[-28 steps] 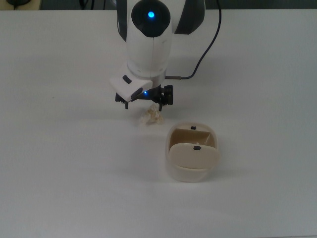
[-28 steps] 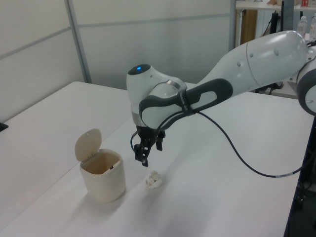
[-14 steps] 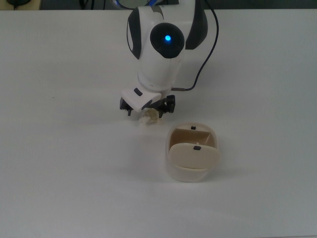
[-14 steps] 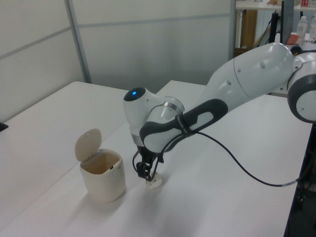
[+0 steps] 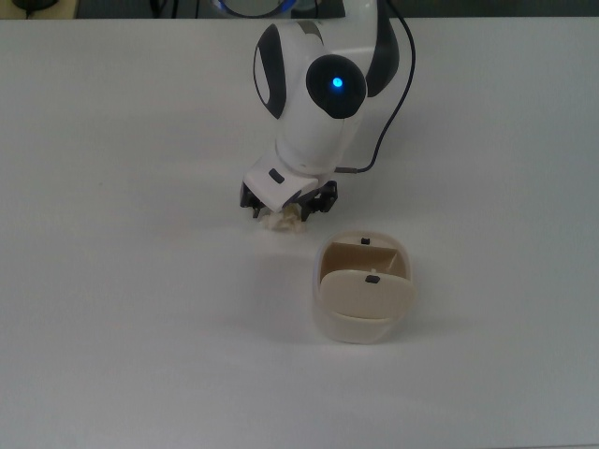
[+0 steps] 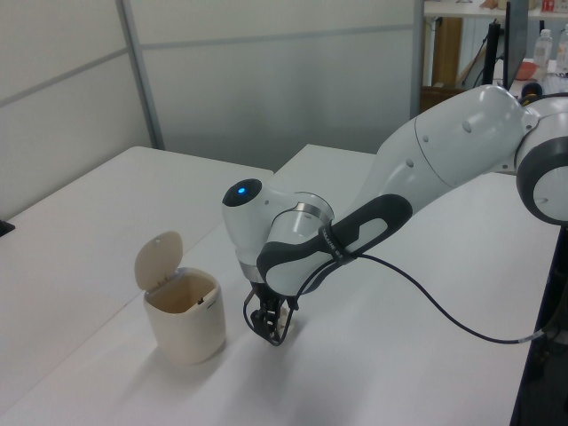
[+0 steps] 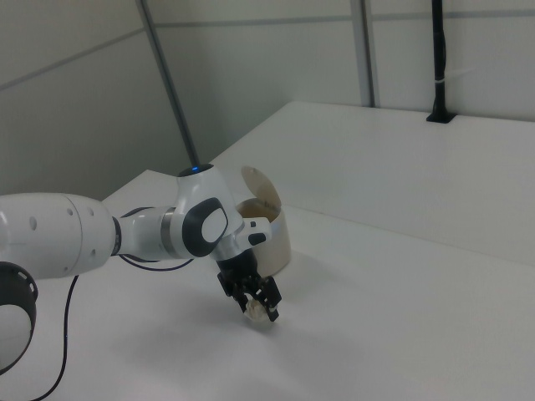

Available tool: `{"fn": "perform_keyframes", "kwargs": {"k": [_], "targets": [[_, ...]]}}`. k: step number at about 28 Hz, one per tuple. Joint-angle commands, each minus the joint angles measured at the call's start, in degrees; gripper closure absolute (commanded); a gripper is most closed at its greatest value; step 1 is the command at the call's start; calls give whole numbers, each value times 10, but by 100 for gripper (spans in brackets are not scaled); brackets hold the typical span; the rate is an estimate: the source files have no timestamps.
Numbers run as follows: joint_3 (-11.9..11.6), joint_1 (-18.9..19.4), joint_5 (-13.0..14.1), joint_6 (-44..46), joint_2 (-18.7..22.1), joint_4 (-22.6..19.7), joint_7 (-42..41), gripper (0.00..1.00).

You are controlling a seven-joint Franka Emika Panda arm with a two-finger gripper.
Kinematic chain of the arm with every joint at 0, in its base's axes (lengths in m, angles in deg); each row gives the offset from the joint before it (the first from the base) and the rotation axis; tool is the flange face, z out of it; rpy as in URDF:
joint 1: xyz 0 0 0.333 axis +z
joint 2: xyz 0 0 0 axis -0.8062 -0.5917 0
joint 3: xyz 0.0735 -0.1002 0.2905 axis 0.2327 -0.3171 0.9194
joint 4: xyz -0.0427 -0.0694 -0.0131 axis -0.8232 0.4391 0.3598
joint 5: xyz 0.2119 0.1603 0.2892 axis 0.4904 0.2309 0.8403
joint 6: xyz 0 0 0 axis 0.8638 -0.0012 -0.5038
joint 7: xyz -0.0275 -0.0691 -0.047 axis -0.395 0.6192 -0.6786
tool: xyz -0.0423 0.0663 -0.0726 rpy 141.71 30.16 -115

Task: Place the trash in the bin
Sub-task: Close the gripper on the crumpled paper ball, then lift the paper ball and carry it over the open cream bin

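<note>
In the middle of the top view, the gripper [image 5: 285, 208] sits open around the trash [image 5: 281, 221] on the table, not yet lifted to the open bin [image 5: 363, 299].

White worktop [image 5: 122, 309], plain matte surface, w/ a second white worktop [image 6: 106, 195] beside it across a narrow gap in the left view. Grey wall panels [image 7: 251, 67] behind. Black post [image 7: 440, 63] stands at far edge in right view. Bottles [image 6: 546, 44] on a shelf, left view's top right.
</note>
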Motion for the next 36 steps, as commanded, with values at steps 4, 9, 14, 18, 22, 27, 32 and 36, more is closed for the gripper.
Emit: {"fn": "perform_keyframes", "kwargs": {"k": [4,9,14,18,22,27,32,36], "targets": [[-2,3,-19,-19,4,-13,15,100],[-1,3,-19,-18,6,-8,22,100],[-1,3,-17,-11,24,-7,22,100],[-1,3,-12,12,59,3,22,100],[0,2,-7,49,103,16,16,100],[0,2,31,70,145,35,0,100],[0,2,52,82,138,93,3,100],[1,2,59,73,131,105,22,100]]}}
